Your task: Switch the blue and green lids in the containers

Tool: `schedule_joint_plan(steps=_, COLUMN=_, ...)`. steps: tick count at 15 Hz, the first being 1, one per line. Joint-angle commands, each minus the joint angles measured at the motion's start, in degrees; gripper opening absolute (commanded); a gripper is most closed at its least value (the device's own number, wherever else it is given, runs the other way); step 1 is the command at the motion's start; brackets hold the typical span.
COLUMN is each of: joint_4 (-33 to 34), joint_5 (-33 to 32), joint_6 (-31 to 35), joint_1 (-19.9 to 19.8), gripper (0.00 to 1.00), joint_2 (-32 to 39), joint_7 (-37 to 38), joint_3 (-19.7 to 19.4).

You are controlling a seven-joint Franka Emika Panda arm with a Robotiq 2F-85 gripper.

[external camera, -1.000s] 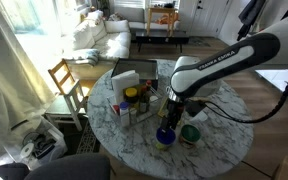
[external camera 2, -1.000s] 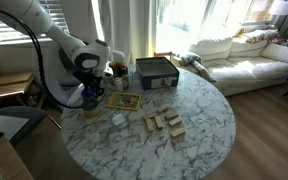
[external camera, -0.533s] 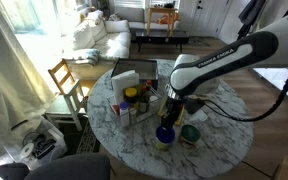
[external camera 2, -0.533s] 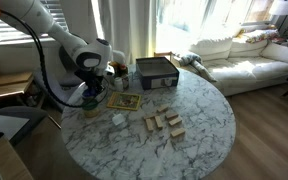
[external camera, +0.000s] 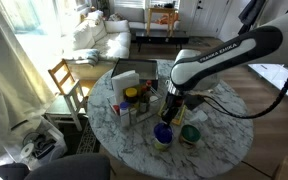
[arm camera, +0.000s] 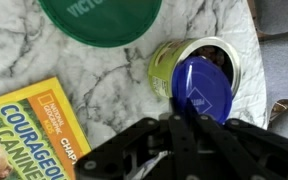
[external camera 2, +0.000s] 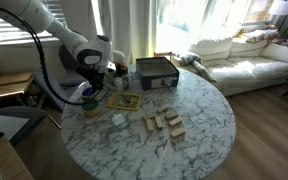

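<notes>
Blue round plastic lid (arm camera: 199, 88) sits tilted over the mouth of a yellow-green cylindrical container (arm camera: 162, 62), near the edge of the round white marble tabletop (external camera: 222, 128), with the green round plastic lid (arm camera: 99, 18) just beside it. It looks light, stiff and somewhat slick, so its thin rim seems the place to pinch. The dark claw (arm camera: 179, 128) hangs at the lid's rim, clamped there; a yellow dog book (arm camera: 24, 125) lies nearby.

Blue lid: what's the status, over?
Gripper over it, gripping its rim. Blue lid tilted on open container. Green lid beside; book apart from both.
</notes>
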Motion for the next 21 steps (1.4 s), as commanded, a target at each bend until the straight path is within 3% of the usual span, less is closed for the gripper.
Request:
schedule_joint_plan(steps=1, joint_4=-0.81, joint_5=0.95, joint_6=-0.12, joint_1=-1.43, gripper=0.00, joint_2=-1.05, joint_7=-1.34, joint_3=0.80)
schedule_joint_plan(steps=8, joint_4=-2.29, joint_5=4.98, joint_6=-0.02, joint_1=-4.10, gripper=0.01, joint_2=-6.86, joint_7=-2.88, joint_3=0.85)
schedule_joint_plan(steps=9, joint_4=-0.14, joint_5=1.94, joint_6=-0.16, joint_1=-2.18, gripper=0.01, joint_2=-4.13, joint_7=-0.51, joint_3=-0.04)
schedule_joint_plan(steps=10, joint_4=-0.12, joint_5=2.20, joint_6=-0.19, joint_1=-2.32, gripper=0.04, joint_2=-4.75, joint_7=-0.65, joint_3=-0.16)
schedule_joint_plan(steps=15, joint_4=-0.10, joint_5=2.15, joint_6=-0.18, joint_1=-2.09, gripper=0.01, joint_2=-4.42, joint_7=-0.62, joint_3=-0.08)
schedule_joint_plan(steps=21, joint_4=7.35, joint_5=10.47, joint_6=-9.61, joint_1=-8.59, gripper=0.01, joint_2=0.89, joint_7=-3.08, joint_3=-0.64)
